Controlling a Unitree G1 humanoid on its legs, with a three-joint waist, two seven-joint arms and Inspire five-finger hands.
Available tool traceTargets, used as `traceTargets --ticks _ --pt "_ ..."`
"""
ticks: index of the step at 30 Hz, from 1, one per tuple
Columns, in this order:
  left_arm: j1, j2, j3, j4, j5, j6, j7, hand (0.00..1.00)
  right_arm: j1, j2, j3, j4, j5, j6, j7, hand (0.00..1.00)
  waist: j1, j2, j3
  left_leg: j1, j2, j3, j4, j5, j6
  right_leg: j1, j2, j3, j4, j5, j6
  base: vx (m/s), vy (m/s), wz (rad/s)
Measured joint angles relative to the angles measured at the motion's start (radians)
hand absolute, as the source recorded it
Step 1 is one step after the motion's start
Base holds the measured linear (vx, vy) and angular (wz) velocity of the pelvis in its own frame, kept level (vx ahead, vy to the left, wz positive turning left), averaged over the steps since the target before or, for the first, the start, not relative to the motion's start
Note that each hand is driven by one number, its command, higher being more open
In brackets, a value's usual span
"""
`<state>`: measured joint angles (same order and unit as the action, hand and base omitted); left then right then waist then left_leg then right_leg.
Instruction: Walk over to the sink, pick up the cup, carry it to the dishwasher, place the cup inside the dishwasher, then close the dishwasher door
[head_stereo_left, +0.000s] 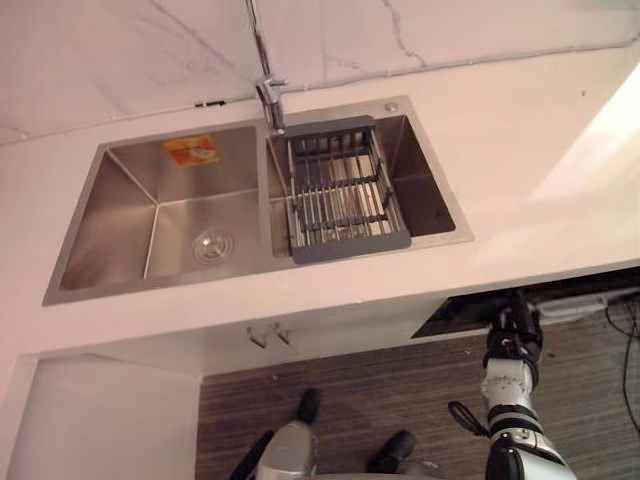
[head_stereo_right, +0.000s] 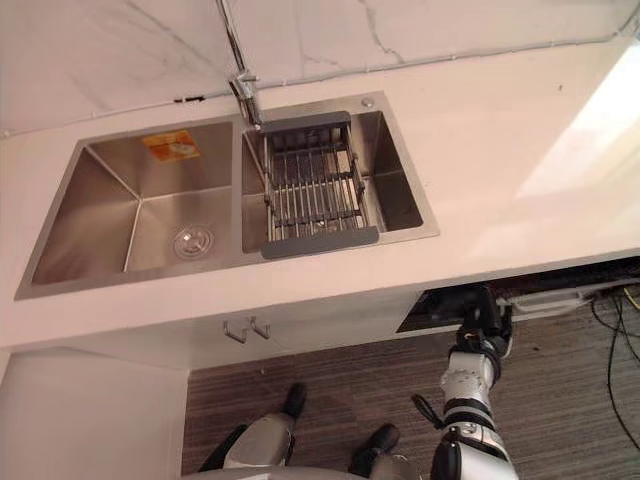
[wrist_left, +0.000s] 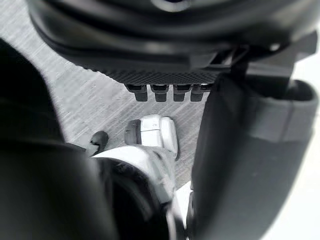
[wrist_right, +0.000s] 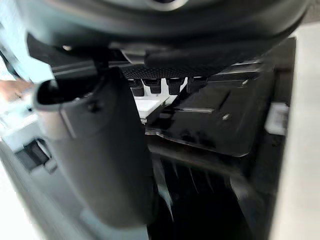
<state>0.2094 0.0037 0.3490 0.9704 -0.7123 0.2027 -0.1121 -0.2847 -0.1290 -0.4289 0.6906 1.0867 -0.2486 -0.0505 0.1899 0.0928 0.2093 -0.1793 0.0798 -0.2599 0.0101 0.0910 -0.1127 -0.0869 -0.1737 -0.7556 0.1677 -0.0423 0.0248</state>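
Right eye view shows the right hand (head_stereo_right: 482, 318) at the dishwasher (head_stereo_right: 437, 306), whose dark front runs lengthwise under the counter (head_stereo_right: 520, 200) edge, right of the sink (head_stereo_right: 90, 225). Its fingers (wrist_right: 152, 86) look released; the left hand (wrist_left: 170, 70), above the floor (wrist_left: 75, 100), hangs relaxed too. Where the cup is I cannot tell.

rack (head_stereo_left: 338, 190) in sink (head_stereo_left: 120, 220) right basin | faucet (head_stereo_left: 270, 100) behind rack | sink in counter (head_stereo_left: 520, 200)

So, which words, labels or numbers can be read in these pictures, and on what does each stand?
Orange sticker on the back wall of the left sink basin: its print is too small and blurred to read.
No other text can be read.
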Motion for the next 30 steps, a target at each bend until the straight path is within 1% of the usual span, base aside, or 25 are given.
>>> traceTargets --ticks 1,2,3,6,7,9,10,11,12,13,14,15,16,17,19,20,21,22,23,24,25,26,28,29,30 --pt "-0.012 -0.001 0.0 -0.009 0.006 0.0 0.0 1.0 -0.004 0.01 0.016 -0.059 0.011 0.002 0.014 1.0 0.016 -0.001 0.001 -0.014 0.005 0.005 0.0 0.0 0.0 -0.025 -0.005 0.001 0.022 -0.008 -0.004 -0.11 -0.057 -0.09" --pt "-0.016 -0.001 0.002 -0.018 0.007 0.004 0.0 1.0 -0.012 0.014 0.008 -0.062 0.022 0.003 0.01 1.0 0.021 -0.002 0.002 -0.017 0.008 0.008 -0.001 0.0 0.0 -0.035 -0.006 0.001 0.032 -0.012 -0.007 -0.09 -0.062 -0.07" --pt "-0.022 -0.004 0.006 -0.032 0.008 0.012 -0.002 1.0 -0.015 0.014 0.004 -0.062 0.025 0.007 0.01 1.0 0.028 -0.008 0.006 -0.024 0.01 0.014 -0.004 0.001 0.001 -0.053 -0.014 0.002 0.056 -0.022 -0.018 -0.09 -0.061 -0.04" --pt "-0.031 -0.009 0.022 -0.031 0.018 0.012 -0.016 1.0 -0.018 0.014 0.007 -0.076 0.025 0.043 0.009 1.0 0.03 -0.017 0.015 -0.022 0.019 0.025 -0.008 0.002 0.003 -0.067 -0.018 0.006 0.084 -0.036 -0.027 -0.07 -0.06 -0.07" --pt "-0.032 -0.007 0.023 -0.03 0.027 0.001 -0.027 1.0 -0.017 0.013 0.02 -0.082 0.022 0.058 0.009 1.0 0.029 -0.023 0.018 -0.021 0.022 0.027 -0.008 0.004 0.002 -0.072 -0.017 0.011 0.092 -0.04 -0.031 -0.06 -0.079 -0.14" --pt "-0.033 -0.004 0.02 -0.029 0.027 -0.015 -0.033 1.0 -0.013 0.015 0.055 -0.099 -0.002 0.072 0.007 1.0 0.021 -0.032 0.024 -0.019 0.029 0.031 -0.006 0.008 -0.004 -0.08 -0.009 0.023 0.092 -0.041 -0.033 -0.04 -0.079 -0.2" --pt "-0.034 0.002 0.015 -0.027 0.026 -0.02 -0.037 1.0 0.021 0.012 0.097 -0.135 -0.056 0.088 0.004 1.0 0.014 -0.035 0.026 -0.018 0.039 0.039 -0.007 0.021 -0.017 -0.083 0.001 0.033 0.089 -0.04 -0.033 0.0 -0.049 -0.22" --pt "-0.034 0.004 0.015 -0.026 0.026 -0.023 -0.038 1.0 0.051 0.01 0.128 -0.162 -0.088 0.096 0.004 1.0 0.011 -0.039 0.028 -0.015 0.044 0.044 -0.007 0.026 -0.023 -0.083 0.007 0.039 0.087 -0.04 -0.033 0.02 -0.061 -0.3" --pt "-0.034 0.01 0.012 -0.024 0.026 -0.029 -0.038 1.0 0.123 0.005 0.2 -0.232 -0.163 0.112 0.005 1.0 0.003 -0.049 0.032 -0.006 0.05 0.055 -0.007 0.029 -0.027 -0.08 0.016 0.049 0.08 -0.04 -0.033 0.06 -0.066 -0.21" --pt "-0.031 0.019 -0.004 -0.023 0.026 -0.04 -0.038 1.0 0.189 0.002 0.271 -0.28 -0.224 0.121 0.016 1.0 -0.016 -0.055 0.032 0.006 0.053 0.058 -0.007 0.03 -0.026 -0.063 0.023 0.051 0.067 -0.037 -0.034 0.07 -0.07 -0.15" --pt "-0.03 0.025 -0.01 -0.021 0.026 -0.046 -0.038 1.0 0.223 0.001 0.307 -0.291 -0.254 0.125 0.028 1.0 -0.024 -0.058 0.031 0.018 0.054 0.061 -0.008 0.028 -0.028 -0.049 0.026 0.052 0.059 -0.036 -0.033 0.1 -0.062 -0.11" --pt "-0.026 0.033 -0.033 -0.02 0.023 -0.056 -0.043 1.0 0.278 0.005 0.357 -0.289 -0.299 0.133 0.045 1.0 -0.035 -0.066 0.027 0.045 0.055 0.074 -0.009 0.021 -0.029 -0.026 0.03 0.062 0.046 -0.035 -0.031 0.1 -0.041 -0.23" --pt "-0.025 0.04 -0.048 -0.015 0.016 -0.061 -0.06 1.0 0.318 0.025 0.393 -0.259 -0.337 0.136 0.059 1.0 -0.038 -0.071 0.023 0.069 0.056 0.09 -0.009 0.008 -0.027 -0.005 0.035 0.076 0.03 -0.032 -0.027 0.1 -0.028 -0.31" --pt "-0.025 0.044 -0.055 -0.011 0.007 -0.065 -0.075 1.0 0.333 0.038 0.402 -0.236 -0.36 0.137 0.065 1.0 -0.038 -0.075 0.02 0.079 0.057 0.103 -0.008 0.001 -0.026 0.001 0.038 0.088 0.024 -0.03 -0.024 0.09 0.004 -0.52" --pt "-0.01 0.07 -0.091 0.024 -0.041 -0.064 -0.118 1.0 0.373 0.08 0.415 -0.124 -0.458 0.146 0.07 1.0 -0.042 -0.089 0.012 0.106 0.055 0.165 0.005 -0.031 -0.02 0.0 0.037 0.145 0.019 -0.024 -0.016 0.1 0.041 -0.66" --pt "-0.005 0.073 -0.096 0.024 -0.05 -0.059 -0.122 1.0 0.383 0.082 0.415 -0.098 -0.476 0.154 0.068 1.0 -0.043 -0.093 0.011 0.111 0.053 0.176 0.011 -0.04 -0.016 0.0 0.035 0.156 0.019 -0.023 -0.015 0.12 0.07 -0.56" --pt "-0.001 0.085 -0.109 0.027 -0.06 -0.049 -0.126 1.0 0.401 0.08 0.414 -0.047 -0.519 0.175 0.064 1.0 -0.049 -0.101 0.006 0.117 0.045 0.192 0.031 -0.057 -0.01 0.001 0.027 0.175 0.026 -0.024 -0.011 0.08 0.056 -0.32" --pt "0.0 0.099 -0.113 0.03 -0.062 -0.028 -0.126 1.0 0.419 0.075 0.414 -0.002 -0.565 0.19 0.057 1.0 -0.067 -0.108 0.003 0.12 0.035 0.195 0.056 -0.078 -0.004 0.008 0.012 0.18 0.047 -0.031 -0.001 0.1 0.072 -0.18" --pt "0.0 0.105 -0.113 0.032 -0.061 -0.017 -0.126 1.0 0.426 0.073 0.414 0.021 -0.585 0.196 0.053 1.0 -0.074 -0.112 0.002 0.123 0.028 0.194 0.069 -0.089 0.001 0.012 0.002 0.18 0.063 -0.035 0.001 0.08 0.072 0.02" --pt "-0.002 0.115 -0.114 0.041 -0.056 0.001 -0.126 1.0 0.442 0.067 0.413 0.07 -0.631 0.204 0.048 1.0 -0.086 -0.12 0.001 0.133 0.011 0.194 0.091 -0.112 0.012 0.023 -0.024 0.185 0.098 -0.05 0.018 0.08 0.108 0.07" --pt "-0.003 0.12 -0.114 0.046 -0.051 0.012 -0.124 1.0 0.452 0.059 0.408 0.103 -0.658 0.208 0.046 1.0 -0.093 -0.125 -0.004 0.143 0.001 0.19 0.101 -0.138 0.031 0.019 -0.05 0.2 0.15 -0.059 0.032 0.08 0.176 0.15" --pt "-0.005 0.134 -0.117 0.053 -0.053 0.041 -0.117 1.0 0.441 0.042 0.391 0.133 -0.693 0.201 0.042 1.0 -0.105 -0.128 -0.005 0.157 -0.018 0.18 0.125 -0.159 0.041 -0.017 -0.09 0.27 0.292 -0.059 0.038 0.04 0.166 0.27" --pt "-0.011 0.158 -0.131 0.052 -0.052 0.066 -0.116 1.0 0.431 0.043 0.376 0.165 -0.707 0.194 0.039 1.0 -0.113 -0.14 -0.009 0.162 -0.037 0.153 0.156 -0.174 0.051 -0.043 -0.106 0.369 0.396 -0.045 0.038 0.01 0.131 0.63" --pt "-0.019 0.181 -0.156 0.049 -0.03 0.08 -0.114 1.0 0.419 0.052 0.356 0.214 -0.739 0.183 0.028 1.0 -0.118 -0.153 -0.012 0.179 -0.054 0.098 0.172 -0.182 0.061 -0.063 -0.116 0.466 0.502 -0.004 0.048 0.01 0.057 0.9" --pt "-0.019 0.184 -0.159 0.049 -0.021 0.08 -0.11 1.0 0.412 0.053 0.351 0.238 -0.753 0.182 0.025 1.0 -0.12 -0.153 -0.013 0.187 -0.055 0.078 0.168 -0.179 0.066 -0.071 -0.116 0.487 0.536 0.016 0.042 0.02 0.003 1.19"
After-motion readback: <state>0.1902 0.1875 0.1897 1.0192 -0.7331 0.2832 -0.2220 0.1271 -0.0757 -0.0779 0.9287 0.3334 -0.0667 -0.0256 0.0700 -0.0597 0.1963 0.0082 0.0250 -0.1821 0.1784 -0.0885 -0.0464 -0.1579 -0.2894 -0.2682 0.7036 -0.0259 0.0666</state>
